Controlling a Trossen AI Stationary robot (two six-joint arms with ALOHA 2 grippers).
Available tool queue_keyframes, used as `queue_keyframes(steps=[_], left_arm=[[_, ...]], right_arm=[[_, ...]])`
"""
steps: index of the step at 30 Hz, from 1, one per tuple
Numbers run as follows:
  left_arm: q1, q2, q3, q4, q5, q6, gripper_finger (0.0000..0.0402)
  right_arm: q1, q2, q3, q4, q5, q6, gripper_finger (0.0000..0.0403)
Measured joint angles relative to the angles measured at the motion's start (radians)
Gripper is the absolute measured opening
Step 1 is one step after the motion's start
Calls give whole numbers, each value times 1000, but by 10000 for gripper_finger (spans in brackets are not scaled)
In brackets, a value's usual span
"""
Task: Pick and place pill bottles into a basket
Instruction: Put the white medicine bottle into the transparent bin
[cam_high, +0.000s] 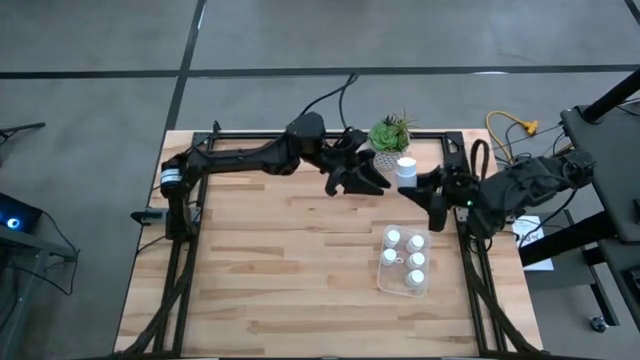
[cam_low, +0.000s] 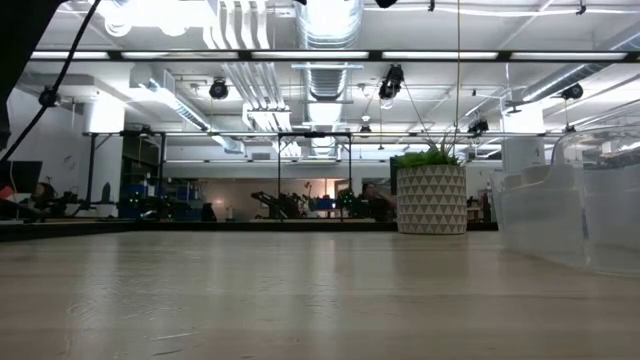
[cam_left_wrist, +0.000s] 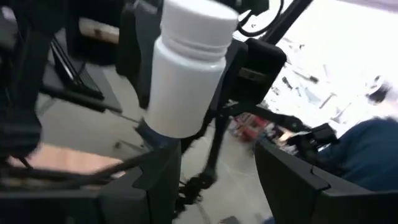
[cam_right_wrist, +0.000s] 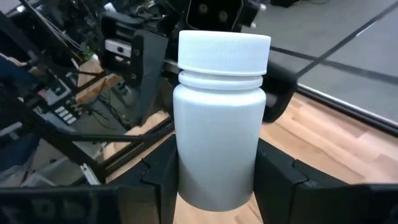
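L arm: reaches across the far side of the table, left gripper (cam_high: 362, 178) beside the potted plant (cam_high: 389, 135). Fingers apart, nothing between them; bottle held by the other arm hangs just ahead of it in its wrist view (cam_left_wrist: 186, 68). Looks like it's waiting or has just let go, can't tell which.

Held bottle: pill bottle (cam_high: 405, 168) upright, cap up, above the table near the far edge, between the two grippers.

R arm: right gripper (cam_high: 428, 190) closed on that bottle, pads on the lower body (cam_right_wrist: 217, 124). Low grip leaves cap and shoulder free, prob. so it drops in straight.

Basket: clear basket (cam_high: 385, 285) near R side, well apart from the held bottle. Five bottles (cam_high: 394, 237) stand capped inside, packed to one end, leaving room for a sixth.

Progress: prob. last bottle; next = carry over the basket, lower, release.

Risk: clear walls hard to see; bottle could clip the rim or knock the others.

Labels/writing: none readable; bottles plain white.
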Motion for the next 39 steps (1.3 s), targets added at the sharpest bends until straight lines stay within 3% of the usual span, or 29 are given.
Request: queue_keyframes(steps=[4,10,15,23,32,39], left_arm=[[0,1,0,2,-7,-38,188],[0,2,-1,89,-135,-32,188],[-12,2,-1,129,-250,39,188],[-42,6,-7,150,-322,127,188],[-67,6,-63,437,-472,147,188],[-80,6,-79,445,-496,141,188]], right_arm=[[0,-4,0,0,1,-15,145],[0,10,0,2,23,-25,145],[1,12,0,8,72,-26,144],[0,-4,0,65,97,-87,143],[0,-1,0,178,96,-187,143],[0,2,0,230,101,-235,143]])
